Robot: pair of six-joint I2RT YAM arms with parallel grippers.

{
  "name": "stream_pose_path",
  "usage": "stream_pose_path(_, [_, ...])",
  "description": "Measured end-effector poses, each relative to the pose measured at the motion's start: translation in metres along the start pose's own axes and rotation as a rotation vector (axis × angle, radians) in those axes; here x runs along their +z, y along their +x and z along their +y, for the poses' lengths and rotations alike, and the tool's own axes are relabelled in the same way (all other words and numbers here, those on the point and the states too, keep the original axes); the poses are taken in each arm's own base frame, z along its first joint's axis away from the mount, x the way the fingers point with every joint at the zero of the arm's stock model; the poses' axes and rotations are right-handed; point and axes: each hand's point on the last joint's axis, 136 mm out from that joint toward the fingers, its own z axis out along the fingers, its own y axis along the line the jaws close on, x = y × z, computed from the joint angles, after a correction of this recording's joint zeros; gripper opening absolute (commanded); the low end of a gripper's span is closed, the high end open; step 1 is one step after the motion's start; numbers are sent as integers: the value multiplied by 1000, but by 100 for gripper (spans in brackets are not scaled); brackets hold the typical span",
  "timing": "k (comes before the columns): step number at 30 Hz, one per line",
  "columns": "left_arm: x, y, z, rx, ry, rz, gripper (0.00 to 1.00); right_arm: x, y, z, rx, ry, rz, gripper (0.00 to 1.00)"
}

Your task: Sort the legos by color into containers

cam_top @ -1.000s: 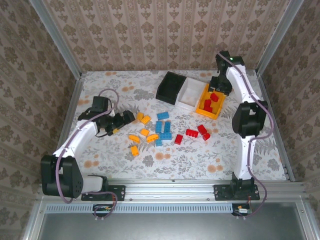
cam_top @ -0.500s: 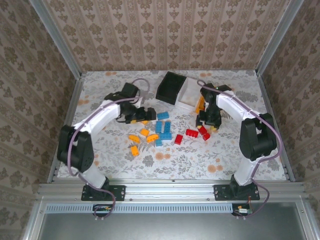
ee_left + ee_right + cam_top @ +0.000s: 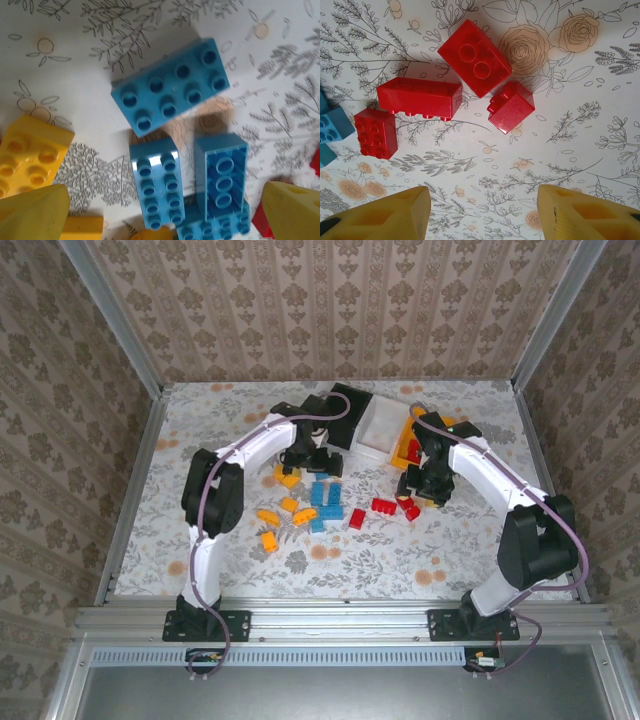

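Where right jaws gape, red legos (image 3: 419, 97) lie just ahead, untouched

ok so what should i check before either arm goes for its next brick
1. Right gripper open and empty: ok.
2. Red bricks lying loose on the table ahead of its fingertips: ok.
3. Left gripper open and empty: ok.
4. Blue bricks spaced for picking just one: not ok, the lower ones lie crowded side by side.
5. Room left in the orange-yellow bin: cannot tell, the right arm covers most of it.
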Motion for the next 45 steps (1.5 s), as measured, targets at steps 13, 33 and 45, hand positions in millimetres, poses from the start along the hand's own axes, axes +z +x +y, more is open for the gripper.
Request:
stream_pose_path(13, [26, -22, -11, -83, -8, 26, 94, 3, 11, -5, 18, -1, 14, 60])
stream_pose_path(33, [49, -35, -11, -129, -56, 71, 66, 7, 13, -1, 17, -28, 32, 61])
stream_pose_path(45, [46, -37, -27, -125, 28, 79, 63, 17, 10, -3, 11, -20, 60, 61])
